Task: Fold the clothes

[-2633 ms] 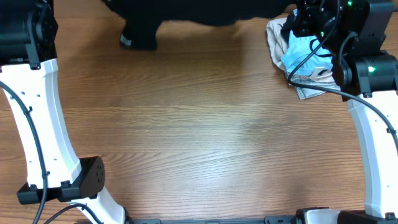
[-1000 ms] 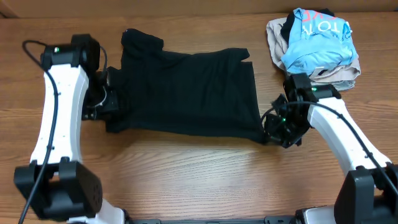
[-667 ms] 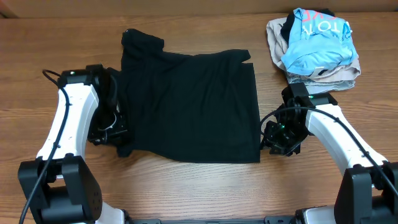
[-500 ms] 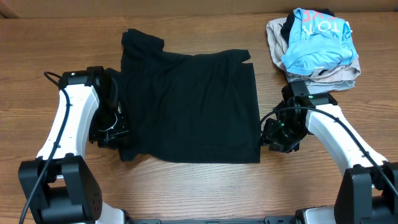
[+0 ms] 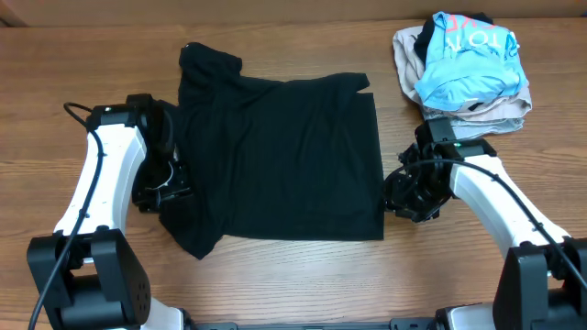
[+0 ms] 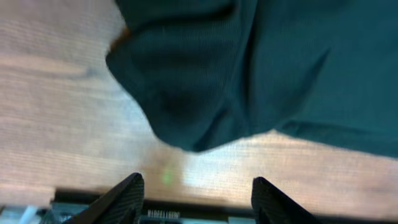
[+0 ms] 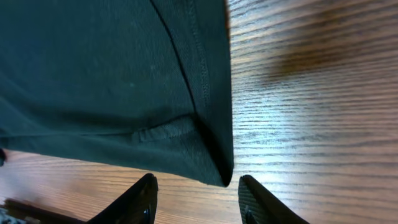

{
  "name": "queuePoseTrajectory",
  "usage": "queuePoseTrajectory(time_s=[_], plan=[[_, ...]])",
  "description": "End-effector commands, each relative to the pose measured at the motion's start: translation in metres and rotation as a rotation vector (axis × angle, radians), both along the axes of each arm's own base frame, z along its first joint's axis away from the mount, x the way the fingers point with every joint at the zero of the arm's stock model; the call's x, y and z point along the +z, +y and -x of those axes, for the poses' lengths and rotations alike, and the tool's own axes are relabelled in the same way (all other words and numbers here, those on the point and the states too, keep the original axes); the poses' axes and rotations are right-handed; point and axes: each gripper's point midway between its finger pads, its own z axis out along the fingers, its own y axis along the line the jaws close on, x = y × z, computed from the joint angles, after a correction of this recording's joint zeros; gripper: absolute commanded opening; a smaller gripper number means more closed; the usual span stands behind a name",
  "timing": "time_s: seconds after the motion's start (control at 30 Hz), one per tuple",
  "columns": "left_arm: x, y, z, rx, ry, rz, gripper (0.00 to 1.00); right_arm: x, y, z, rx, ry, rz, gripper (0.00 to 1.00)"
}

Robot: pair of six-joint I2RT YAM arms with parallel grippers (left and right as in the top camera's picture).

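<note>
Spread and empty, the left claw (image 6: 198, 194) and right claw (image 7: 198, 198) should lift straight away from the black garment (image 5: 284, 156) without dragging its corners.

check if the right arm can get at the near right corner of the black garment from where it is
Probably yes. The right pincer is open, and the near corner of the black garment lies flat on the wooden table just ahead of it, with nothing between them.
</note>
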Motion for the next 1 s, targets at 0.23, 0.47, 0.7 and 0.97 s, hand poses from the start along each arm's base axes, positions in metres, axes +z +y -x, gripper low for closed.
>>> queuePoseTrajectory(time_s=[0.23,0.47,0.7,0.97], plan=[[-0.004,0.005,-0.038,0.008,-0.164,-0.014,0.68,0.004,0.045,-0.01,0.203,-0.148,-0.077,0.46],[-0.004,0.005,-0.049,0.012,-0.21,-0.012,0.69,-0.007,0.033,-0.014,0.196,-0.173,0.095,0.45],[-0.004,0.005,-0.054,0.012,-0.231,-0.014,0.71,-0.028,0.028,-0.006,0.18,-0.168,0.109,0.45],[-0.004,0.005,-0.057,0.012,-0.241,-0.015,0.73,-0.034,0.028,-0.006,0.167,-0.176,0.103,0.44]])
